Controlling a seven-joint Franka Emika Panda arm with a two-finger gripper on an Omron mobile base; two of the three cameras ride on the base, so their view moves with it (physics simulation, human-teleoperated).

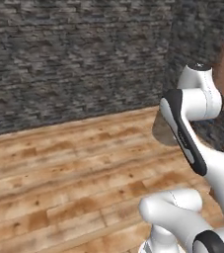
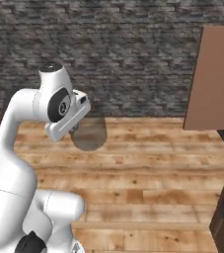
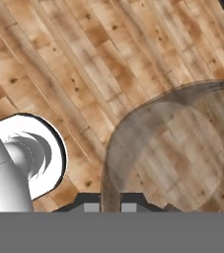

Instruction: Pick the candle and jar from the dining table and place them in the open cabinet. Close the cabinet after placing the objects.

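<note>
- The jar (image 3: 168, 148) is in your grip: in the hand view its see-through grey wall rises from between the two finger tips and curves off to the right, so it sits ahead and to the right of the gripper (image 3: 111, 205), touching it, mouth towards the palm.
- Your gripper is clenched on the jar's rim or wall; which, I cannot quite tell through the glassy render.
- In the right base view the jar (image 2: 89, 133) hangs below the wrist, over the wooden floor (image 2: 148, 168).
- The brown cabinet (image 2: 217, 79) door stands well off to the arm's right, so you likely need to swing or drive rightward.
</note>
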